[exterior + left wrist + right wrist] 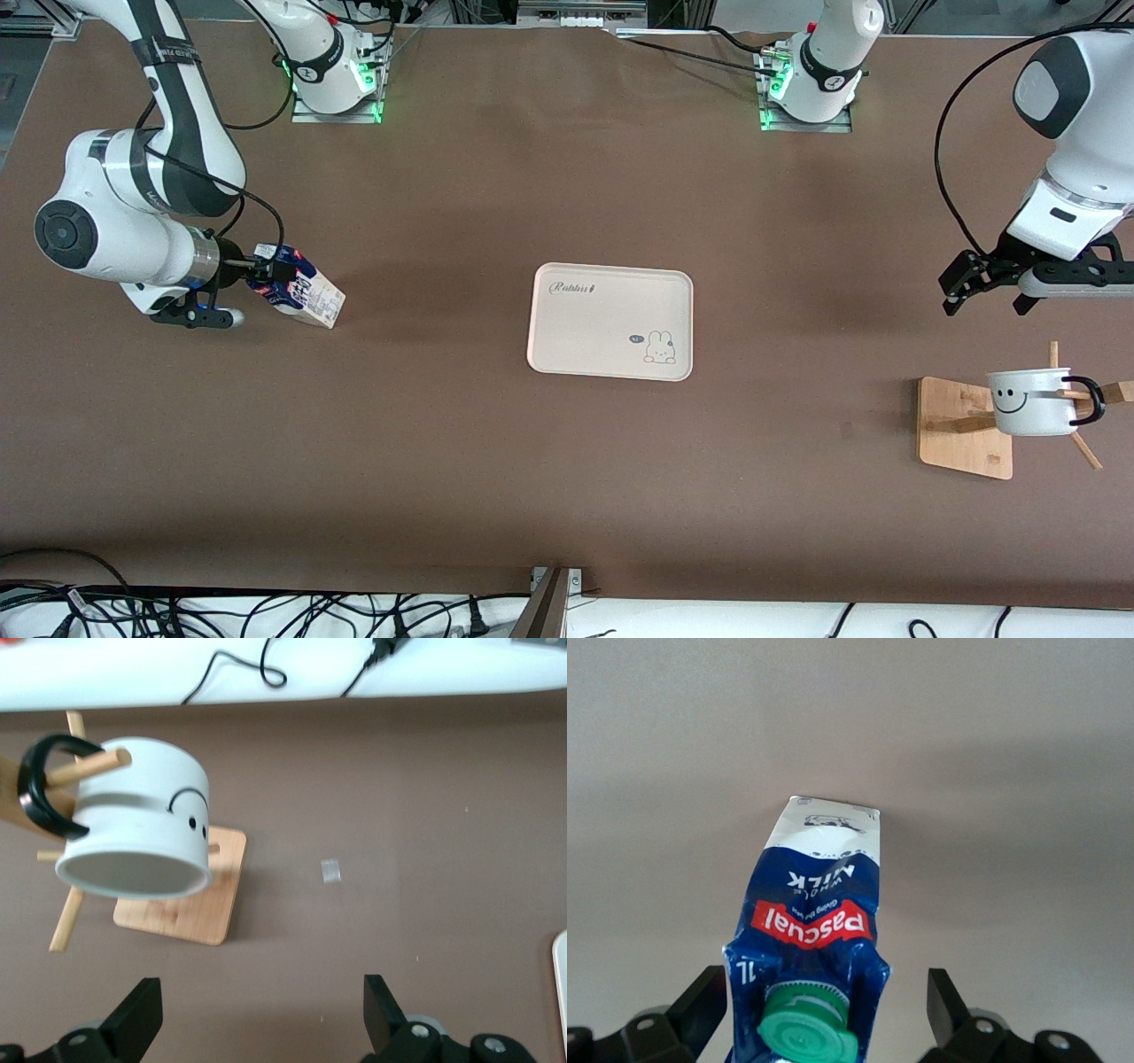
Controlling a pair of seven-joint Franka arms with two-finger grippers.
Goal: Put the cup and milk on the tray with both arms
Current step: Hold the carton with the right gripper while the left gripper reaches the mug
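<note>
The milk (306, 297) is a blue and white carton near the right arm's end of the table, its green cap end pointing at my right gripper (266, 276). In the right wrist view the carton top (811, 939) sits between the fingers, which stand wide apart and clear of its sides (824, 1014). The cup (1032, 401) hangs by its black handle on a peg of a wooden rack; it also shows in the left wrist view (142, 824). My left gripper (988, 292) is open and empty above the table beside the rack (261, 1019). The tray (611, 310) lies mid-table with nothing on it.
The wooden rack's square base (961, 430) with slanted pegs stands near the left arm's end, nearer the front camera than the left gripper; it also shows in the left wrist view (190, 912). A small scrap of tape (330, 871) lies on the table beside it.
</note>
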